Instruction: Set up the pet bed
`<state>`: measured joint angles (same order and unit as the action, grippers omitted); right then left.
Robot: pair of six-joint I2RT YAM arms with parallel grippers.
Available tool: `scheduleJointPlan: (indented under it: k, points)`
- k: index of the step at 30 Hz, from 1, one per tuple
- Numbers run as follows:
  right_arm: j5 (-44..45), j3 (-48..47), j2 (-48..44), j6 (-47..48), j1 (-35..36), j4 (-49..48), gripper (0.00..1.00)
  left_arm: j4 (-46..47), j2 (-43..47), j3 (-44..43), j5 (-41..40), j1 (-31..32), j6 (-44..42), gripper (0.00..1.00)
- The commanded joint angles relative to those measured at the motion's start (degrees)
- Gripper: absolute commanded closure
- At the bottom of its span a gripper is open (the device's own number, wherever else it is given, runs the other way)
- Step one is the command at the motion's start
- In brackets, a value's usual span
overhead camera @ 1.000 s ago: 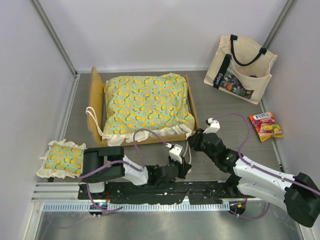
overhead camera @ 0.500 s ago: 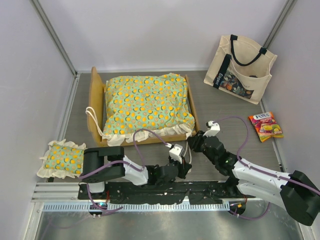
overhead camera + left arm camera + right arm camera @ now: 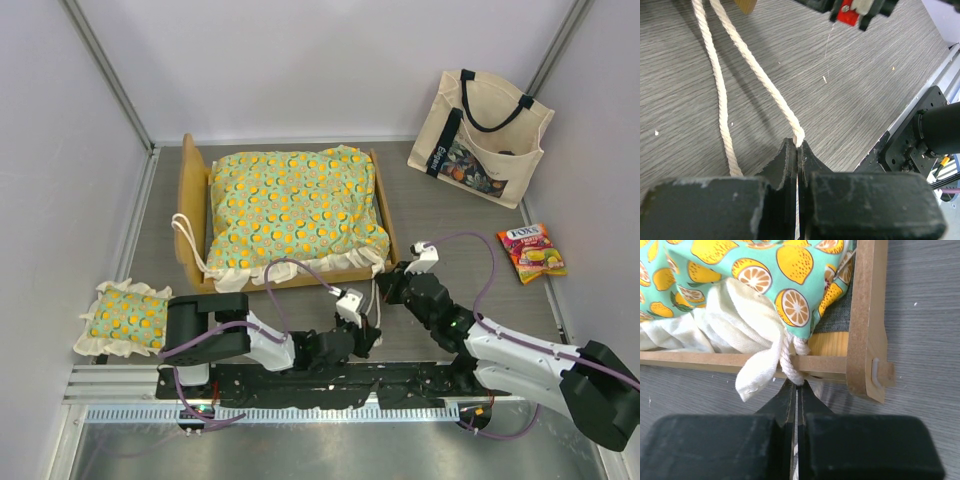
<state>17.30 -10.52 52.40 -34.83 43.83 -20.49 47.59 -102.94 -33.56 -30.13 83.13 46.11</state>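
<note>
The pet bed's light-wood frame [image 3: 190, 200] stands at centre left with the green orange-print cushion [image 3: 295, 205] lying in it. In the right wrist view the cushion's cream ruffle [image 3: 740, 315] hangs over the frame's near rail [image 3: 867, 315]. My right gripper [image 3: 799, 385] is shut on a white rope tie [image 3: 791, 365] right at that rail, at the bed's near right corner [image 3: 384, 287]. My left gripper [image 3: 798, 145] is shut on a strand of the same rope tie [image 3: 765, 82], low over the floor [image 3: 372, 337]. A second strand [image 3: 720, 105] lies beside it.
A small matching ruffled pillow [image 3: 125, 318] lies at the near left. A cream tote bag [image 3: 480, 135] leans in the far right corner, with a candy packet [image 3: 532, 252] nearer. Walls close in left, right and back. Part of the right arm [image 3: 855, 10] hangs just beyond my left fingers.
My right gripper has gone from partly open to shut on the tie at the bed's corner and has edged slightly toward the left arm. The left gripper kept its grip.
</note>
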Motion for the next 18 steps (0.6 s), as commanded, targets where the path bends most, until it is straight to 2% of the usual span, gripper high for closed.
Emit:
scheduleJointPlan:
  k: [1, 8, 13, 18]
  points:
    - [-1.03, -0.81, -4.23, 2.13, 0.11, 0.17, 0.99, 2.42, 1.77, 0.95, -1.42, -0.86, -0.05, 1.00]
    - [-3.85, -2.31, -12.32, 3.01, 0.02, 13.44, 0.99, 0.84, 5.11, 1.13, 1.30, -3.41, 0.12, 1.00]
    - [-4.29, -2.22, -13.82, 3.19, 0.02, 17.32, 0.99, -0.04, 8.97, 0.87, 4.20, -5.26, 0.04, 1.00]
    - [-5.26, -2.04, -13.55, 3.10, 0.02, 18.73, 0.99, -2.23, 11.61, 1.65, 3.59, -6.93, 1.96, 1.00]
